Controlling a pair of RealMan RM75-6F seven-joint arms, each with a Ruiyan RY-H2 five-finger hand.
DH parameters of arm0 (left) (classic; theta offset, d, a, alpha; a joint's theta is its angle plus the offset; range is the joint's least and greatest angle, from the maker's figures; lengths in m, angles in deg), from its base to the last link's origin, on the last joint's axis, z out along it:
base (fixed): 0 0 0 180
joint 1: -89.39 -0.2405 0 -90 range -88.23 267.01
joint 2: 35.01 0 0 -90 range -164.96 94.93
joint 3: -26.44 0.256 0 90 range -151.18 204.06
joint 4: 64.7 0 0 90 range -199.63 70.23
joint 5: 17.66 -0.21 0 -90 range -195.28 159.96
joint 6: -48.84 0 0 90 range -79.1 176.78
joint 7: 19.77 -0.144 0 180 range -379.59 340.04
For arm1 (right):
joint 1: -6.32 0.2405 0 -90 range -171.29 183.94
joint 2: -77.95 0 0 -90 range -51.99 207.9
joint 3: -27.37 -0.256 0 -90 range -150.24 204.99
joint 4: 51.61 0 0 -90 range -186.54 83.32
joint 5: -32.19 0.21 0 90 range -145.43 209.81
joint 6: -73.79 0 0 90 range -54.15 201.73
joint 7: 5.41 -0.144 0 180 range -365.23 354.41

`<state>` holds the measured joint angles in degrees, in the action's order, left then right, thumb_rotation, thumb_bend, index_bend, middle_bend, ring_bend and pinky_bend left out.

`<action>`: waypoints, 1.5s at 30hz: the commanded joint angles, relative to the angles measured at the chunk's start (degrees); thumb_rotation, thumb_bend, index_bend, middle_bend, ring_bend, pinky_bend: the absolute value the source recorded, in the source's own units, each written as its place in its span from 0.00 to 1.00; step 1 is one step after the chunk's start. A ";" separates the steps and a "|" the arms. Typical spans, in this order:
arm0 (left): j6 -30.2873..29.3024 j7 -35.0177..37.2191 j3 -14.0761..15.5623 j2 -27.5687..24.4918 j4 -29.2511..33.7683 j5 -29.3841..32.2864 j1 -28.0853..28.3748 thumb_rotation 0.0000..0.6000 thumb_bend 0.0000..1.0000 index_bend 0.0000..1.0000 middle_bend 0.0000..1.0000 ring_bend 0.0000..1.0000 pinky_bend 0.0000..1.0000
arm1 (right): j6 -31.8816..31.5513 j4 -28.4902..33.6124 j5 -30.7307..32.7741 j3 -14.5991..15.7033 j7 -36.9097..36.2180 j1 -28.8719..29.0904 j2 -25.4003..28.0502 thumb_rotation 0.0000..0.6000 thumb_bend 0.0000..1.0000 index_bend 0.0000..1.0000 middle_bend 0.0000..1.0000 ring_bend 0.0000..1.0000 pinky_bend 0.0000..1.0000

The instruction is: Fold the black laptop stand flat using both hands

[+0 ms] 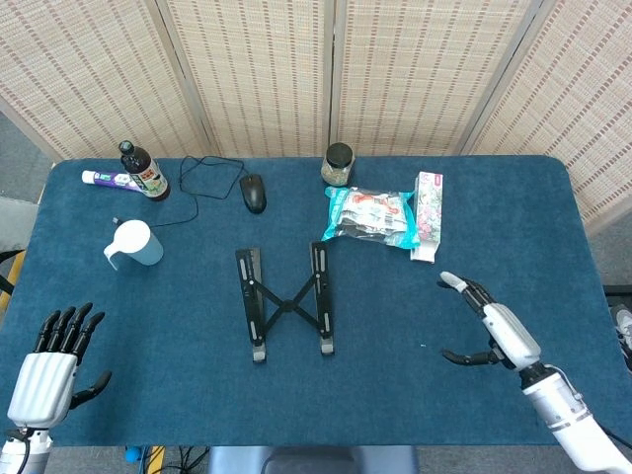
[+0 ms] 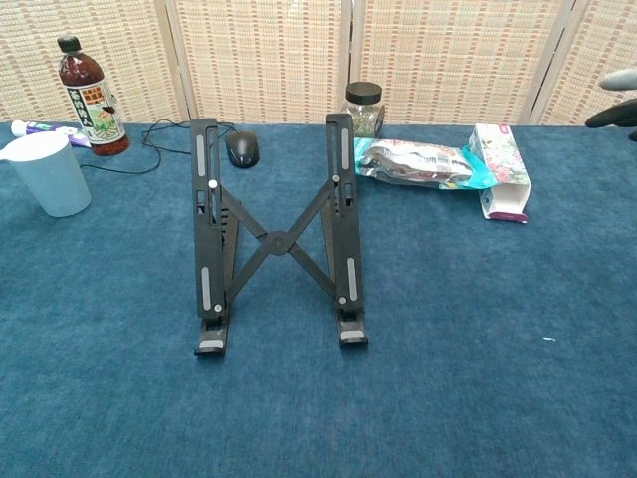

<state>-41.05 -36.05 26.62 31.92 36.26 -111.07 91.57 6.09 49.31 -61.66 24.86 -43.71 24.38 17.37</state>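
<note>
We are looking down at the black laptop stand (image 1: 286, 302), which is standing unfolded near the middle of the blue desk (image 1: 474, 237), its two rails joined by a crossed brace and its feet pointing toward us; from the chest view it is rising up at a slant with the rails apart. Our right hand (image 1: 486, 324) is hovering over the desk to the right of the stand and well apart from it, fingers spread and holding nothing, and only its fingertips (image 2: 619, 100) are showing at the right edge of the chest view. Our left hand (image 1: 54, 361) is sitting at the near left corner of the desk, far from the stand, fingers extended and apart, gripping nothing. Behind the stand we are seeing a black mouse (image 1: 254, 193) with its cable looping away, a dark-lidded jar (image 1: 338, 164), a teal snack packet (image 1: 371, 216) lying just beside a white carton (image 1: 427, 215), and on the left a pale blue cup (image 1: 134, 243), a dark bottle (image 1: 144, 172) and a white tube (image 1: 107, 179) lying beside it.
</note>
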 commanded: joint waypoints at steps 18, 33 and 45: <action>0.54 -0.32 0.16 0.16 -0.06 0.55 -0.15 1.00 0.17 0.11 0.03 0.00 0.02 | 18.59 -6.65 10.97 -7.86 -28.05 17.42 -11.95 1.00 0.00 0.00 0.13 0.00 0.00; 0.37 -0.10 0.36 -0.18 0.20 0.43 -0.42 1.00 0.17 0.11 0.03 0.00 0.02 | 26.18 -14.53 15.11 -11.87 -37.26 23.85 -20.47 1.00 0.00 0.00 0.13 0.00 0.00; 0.87 -0.24 0.41 0.07 0.15 0.74 -0.35 1.00 0.17 0.11 0.03 0.00 0.02 | 30.92 -22.23 11.97 -12.82 -49.23 28.59 -25.33 1.00 0.00 0.00 0.13 0.00 0.00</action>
<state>-40.19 -36.29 27.02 31.98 36.40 -110.33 91.21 36.18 28.54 -48.79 12.13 -91.66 51.94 -6.95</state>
